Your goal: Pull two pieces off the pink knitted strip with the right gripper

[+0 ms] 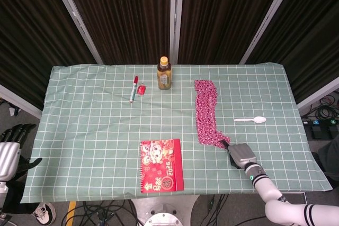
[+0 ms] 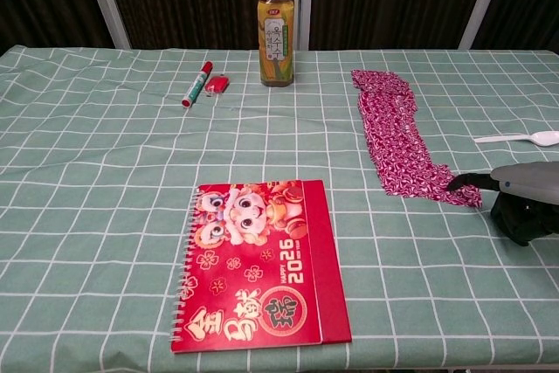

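Note:
The pink knitted strip point(image 1: 206, 110) point(image 2: 392, 134) lies lengthwise on the right half of the green checked tablecloth point(image 1: 90, 120). Its near end is drawn out to the right into a point. My right hand point(image 1: 241, 155) point(image 2: 522, 195) sits low at the near right. Its dark fingertip point(image 2: 464, 183) is on that drawn-out corner and appears to pinch it. My left hand point(image 1: 9, 147) hangs off the table's left edge, holding nothing, and only the head view shows it.
A tea bottle point(image 1: 164, 73) point(image 2: 275, 24) stands at the back centre. A red marker point(image 1: 133, 89) point(image 2: 196, 83) and a small red object point(image 2: 217, 85) lie left of it. A white spoon point(image 1: 250, 120) point(image 2: 522, 138) lies right of the strip. A red calendar point(image 1: 161, 165) point(image 2: 258, 259) lies near the front.

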Controlling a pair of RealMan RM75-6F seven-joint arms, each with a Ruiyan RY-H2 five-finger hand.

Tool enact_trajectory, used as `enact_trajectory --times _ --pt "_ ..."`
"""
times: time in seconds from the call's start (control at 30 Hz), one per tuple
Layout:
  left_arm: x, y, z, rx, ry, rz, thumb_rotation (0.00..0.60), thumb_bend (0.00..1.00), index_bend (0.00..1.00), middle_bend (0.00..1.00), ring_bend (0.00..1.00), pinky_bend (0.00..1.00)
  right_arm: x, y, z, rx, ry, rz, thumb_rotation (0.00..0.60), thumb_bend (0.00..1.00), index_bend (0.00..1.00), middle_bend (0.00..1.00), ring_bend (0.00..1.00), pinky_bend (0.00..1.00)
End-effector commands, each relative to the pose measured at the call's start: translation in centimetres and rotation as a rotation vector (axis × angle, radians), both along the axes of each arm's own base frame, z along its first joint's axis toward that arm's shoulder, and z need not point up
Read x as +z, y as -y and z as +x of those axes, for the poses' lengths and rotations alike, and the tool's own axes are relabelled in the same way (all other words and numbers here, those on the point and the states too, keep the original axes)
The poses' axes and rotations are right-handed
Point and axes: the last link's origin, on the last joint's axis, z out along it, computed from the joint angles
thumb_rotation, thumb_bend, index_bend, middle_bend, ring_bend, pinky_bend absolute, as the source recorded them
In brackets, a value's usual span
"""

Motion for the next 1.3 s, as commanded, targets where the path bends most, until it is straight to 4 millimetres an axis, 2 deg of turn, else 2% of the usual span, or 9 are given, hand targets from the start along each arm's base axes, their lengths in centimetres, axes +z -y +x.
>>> enact_trajectory --times 0.03,0.4,0.77,0.9,1.03,1.3 --pt "-0.1 0.0 0.1 0.001 0.000 -0.003 0.600 0.10 0.15 0.14 0.10 0.17 0.5 -0.2 -0.9 -0.015 -0.010 -0.006 0.600 0.98 0.08 0.91 0.80 0.69" --pt "-0.4 -0.1 0.1 0.003 -0.004 -0.013 0.600 0.10 0.15 0.14 0.10 0.17 3.0 -1.1 -4.3 -0.094 -0.041 -0.040 0.600 0.98 0.08 0.91 0.80 0.69" --pt "-0.3 0.0 0.2 0.000 -0.006 -0.015 0.600 0.10 0.15 0.14 0.10 0.17 5.4 -2.0 -6.2 -0.137 -0.050 -0.088 0.600 0.98 0.08 0.91 0.80 0.69" --pt "-0.2 -0.1 0.4 -0.006 -0.006 -0.006 0.600 0.09 0.15 0.14 0.10 0.17 5.8 -1.5 -5.0 -0.089 -0.025 -0.132 0.600 0.98 0.08 0.91 0.80 0.69" --pt "-0.1 -0.1 0.5 -0.005 -0.007 -0.003 0.600 0.09 0.15 0.14 0.10 0.17 5.6 -0.9 -2.6 -0.014 0.042 -0.182 0.600 0.98 0.09 0.91 0.80 0.69" --pt "0.2 0.0 0.3 -0.001 -0.004 -0.001 0.600 0.10 0.15 0.14 0.10 0.17 3.6 0.3 1.3 0.049 0.099 -0.113 0.600 0.98 0.07 0.91 0.80 0.69"
